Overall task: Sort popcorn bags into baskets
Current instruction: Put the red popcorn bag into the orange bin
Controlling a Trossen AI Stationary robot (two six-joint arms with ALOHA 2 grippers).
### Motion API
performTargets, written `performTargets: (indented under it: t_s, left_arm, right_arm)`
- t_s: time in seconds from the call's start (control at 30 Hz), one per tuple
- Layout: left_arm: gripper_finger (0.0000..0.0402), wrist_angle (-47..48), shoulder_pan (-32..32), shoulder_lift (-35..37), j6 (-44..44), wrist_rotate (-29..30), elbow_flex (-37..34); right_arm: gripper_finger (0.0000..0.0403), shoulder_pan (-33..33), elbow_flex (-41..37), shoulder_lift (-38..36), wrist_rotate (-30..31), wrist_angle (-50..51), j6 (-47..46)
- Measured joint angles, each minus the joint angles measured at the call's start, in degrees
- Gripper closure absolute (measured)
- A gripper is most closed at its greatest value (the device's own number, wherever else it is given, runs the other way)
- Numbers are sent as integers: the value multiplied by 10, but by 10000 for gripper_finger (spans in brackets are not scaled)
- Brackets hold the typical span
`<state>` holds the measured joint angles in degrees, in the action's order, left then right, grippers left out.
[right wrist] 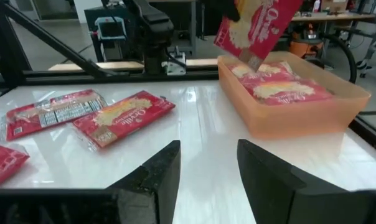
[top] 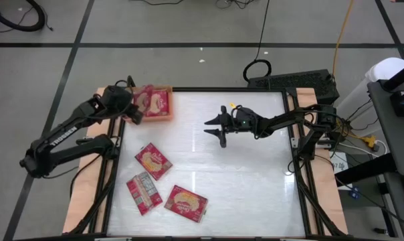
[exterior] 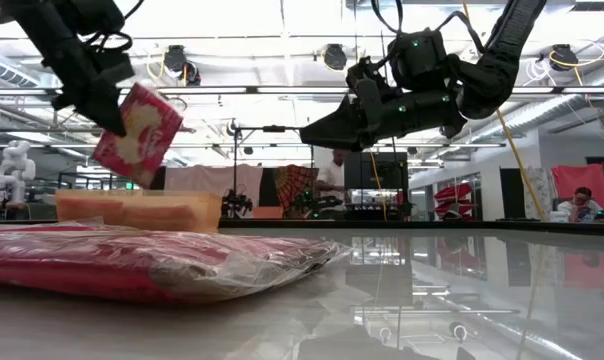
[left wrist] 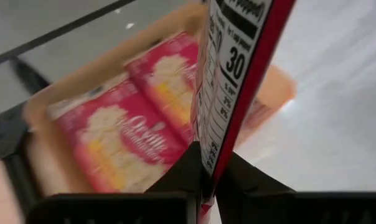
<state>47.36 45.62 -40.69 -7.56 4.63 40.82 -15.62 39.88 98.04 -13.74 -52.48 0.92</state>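
My left gripper is shut on a red popcorn bag and holds it over the orange tray at the table's far left corner. The tray has at least two red bags lying flat in it. Three more bags lie flat on the near left of the table. My right gripper is open, hovering above the middle of the table's far half and pointing toward the tray. My left gripper pinches the popcorn bag between its two fingers at one edge, with the bag edge-on between them. The fingers come from above, slanting down toward the tray. The bag hangs tilted below them, lifted clear above the tray.
Light wooden boards run along the table's left and right sides beside the dark frame rails. The glossy white table top is bare on its right half. One bag lies right in front of the low camera.
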Motion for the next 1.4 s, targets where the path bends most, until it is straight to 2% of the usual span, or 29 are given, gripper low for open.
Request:
performTargets:
  t_s: [0.17,0.27,0.37,0.5,0.63,0.7,0.83,1.1,1.3,1.4]
  left_arm:
    - [388,-1,53,-2,31,-22,0]
    - [386,-5,71,-2,41,-57,0]
    - [377,-5,84,-5,40,-56,0]
    - [381,1,97,-20,10,-65,3]
    - [388,49,97,-38,-11,-96,15]
    - [387,81,97,-40,-16,-87,18]
    - [375,86,98,-36,-16,-85,19]
    - [387,86,128,-36,-9,-96,19]
    - [356,87,145,-54,-12,-86,18]
    - [353,85,145,-71,-12,-87,18]
  right_arm:
    - [252,0,0,0,0,25,5]
    - [252,0,0,0,0,35,4]
    - [252,4,0,0,0,41,3]
    - [252,15,0,0,0,41,18]
    - [252,23,0,0,-1,41,32]
    - [252,26,0,0,-1,41,35]
    - [252,26,0,0,-1,41,35]
    - [252,26,0,0,-1,39,47]
    - [252,26,0,0,-1,39,45]
    - [252,26,0,0,-1,39,45]
